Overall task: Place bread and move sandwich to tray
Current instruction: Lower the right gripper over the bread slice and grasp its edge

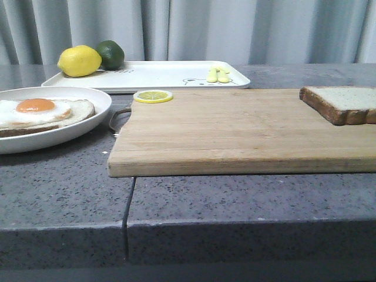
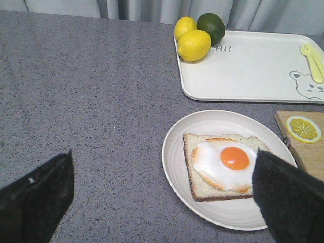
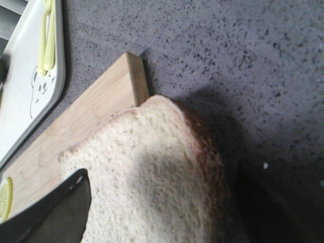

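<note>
The bread (image 1: pixel 343 103), a plain pale slice with a brown crust, lies flat at the far right end of the wooden cutting board (image 1: pixel 235 132). In the right wrist view the bread (image 3: pixel 152 167) fills the space under my right gripper (image 3: pixel 160 197), which is open, with a finger on each side of the slice. The sandwich (image 2: pixel 223 162), bread topped with a fried egg, rests on a round white plate (image 2: pixel 174 167). My left gripper (image 2: pixel 162 202) hovers open over the counter beside the plate. The white tray (image 1: pixel 158 75) stands at the back. Neither gripper shows in the front view.
Two lemons (image 2: pixel 193 44) and a lime (image 2: pixel 211 26) sit in the tray's corner. Yellow plastic cutlery (image 1: pixel 218 74) lies on the tray's other end. A lemon slice (image 1: pixel 153 96) rests on the board's back left corner. A seam (image 1: pixel 128 211) splits the grey counter.
</note>
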`<state>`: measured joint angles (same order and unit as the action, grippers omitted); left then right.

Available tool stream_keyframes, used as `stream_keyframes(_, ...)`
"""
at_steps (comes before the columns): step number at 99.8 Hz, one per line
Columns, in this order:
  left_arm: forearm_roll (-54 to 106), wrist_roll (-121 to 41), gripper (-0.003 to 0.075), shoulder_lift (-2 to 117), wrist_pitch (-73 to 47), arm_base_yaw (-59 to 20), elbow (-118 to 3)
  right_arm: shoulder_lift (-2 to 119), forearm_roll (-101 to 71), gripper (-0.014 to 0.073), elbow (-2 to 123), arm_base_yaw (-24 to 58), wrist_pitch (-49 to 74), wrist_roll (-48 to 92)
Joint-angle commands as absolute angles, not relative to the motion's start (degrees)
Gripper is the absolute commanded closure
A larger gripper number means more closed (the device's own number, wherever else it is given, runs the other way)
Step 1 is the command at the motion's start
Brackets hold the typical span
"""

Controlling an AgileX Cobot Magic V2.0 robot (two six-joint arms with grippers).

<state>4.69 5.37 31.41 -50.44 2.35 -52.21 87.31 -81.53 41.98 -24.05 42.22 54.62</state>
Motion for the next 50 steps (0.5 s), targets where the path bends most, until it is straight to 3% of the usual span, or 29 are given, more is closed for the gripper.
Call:
stream_keyframes(1,5.2,6.0,0.0059,32.0,-46.7,2.2,-54.0,87.2,-82.3,0.0011,43.0,-23.7,43.8,55.3)
stream_keyframes(13,5.2,6.0,0.0059,32.0,-46.7,2.2,-54.0,87.8,-82.3,0.0013,43.0,-23.7,43.7,55.3)
stream_keyframes(22,5.2,6.0,0.0059,32.0,-46.7,2.2,-54.0,87.8,-82.3,0.0068,43.0,-23.7,43.1,55.2)
stream_keyframes(50,5.2,6.0,0.0059,32.0,-46.7,2.2,-54.0,87.8,-82.3,0.0502,43.0,-23.7,40.4,54.9)
